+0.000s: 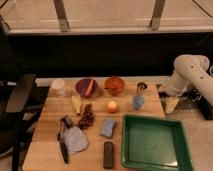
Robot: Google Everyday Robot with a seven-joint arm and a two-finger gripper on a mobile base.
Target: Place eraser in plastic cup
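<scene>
The eraser [108, 154] lies flat at the desk's front edge, left of the green tray [150, 118]. It looks light and stiff; grip it across its narrow sides. The cup [138, 102], toward the right edge, probably tips easily; its contents are unclear. The gripper [171, 103] hangs beyond the right edge, open. The tray looks bare.

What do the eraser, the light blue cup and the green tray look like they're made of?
Eraser: dark, matte, no shine, perhaps felt or foam. Light-blue cup: smooth, even colour, probably plastic. Green tray: faint sheen, plastic-looking. The gripper hangs just right of the cup.
</scene>
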